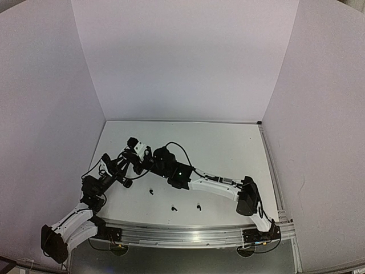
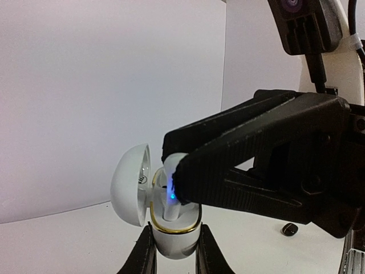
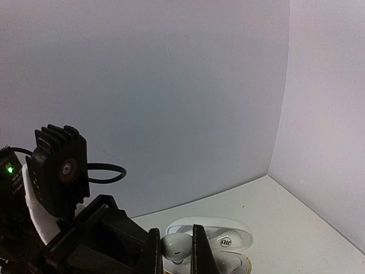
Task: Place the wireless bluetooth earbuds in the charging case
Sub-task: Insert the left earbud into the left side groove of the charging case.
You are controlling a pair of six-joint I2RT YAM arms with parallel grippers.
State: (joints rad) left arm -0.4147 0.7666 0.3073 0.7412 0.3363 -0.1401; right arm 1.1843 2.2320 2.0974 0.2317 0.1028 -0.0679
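Observation:
My left gripper (image 2: pixel 174 244) is shut on a white charging case (image 2: pixel 171 237) with a gold rim. It holds the case upright, with the lid (image 2: pixel 130 185) swung open to the left. My right gripper (image 3: pixel 175 246) is shut on a white earbud (image 3: pixel 178 245) and holds it over the case. In the left wrist view the earbud's stem (image 2: pixel 170 201) stands in a slot of the case and a blue light glows on it. The right fingers (image 2: pixel 239 165) reach in from the right. In the top view both grippers meet left of centre (image 1: pixel 147 155).
Three black earbuds lie on the table near the front: one on the left (image 1: pixel 151 191), one in the middle (image 1: pixel 174 208) and one on the right (image 1: pixel 198 206). One black earbud (image 2: pixel 290 229) shows behind the case. White walls stand on three sides of the table (image 1: pixel 228 148).

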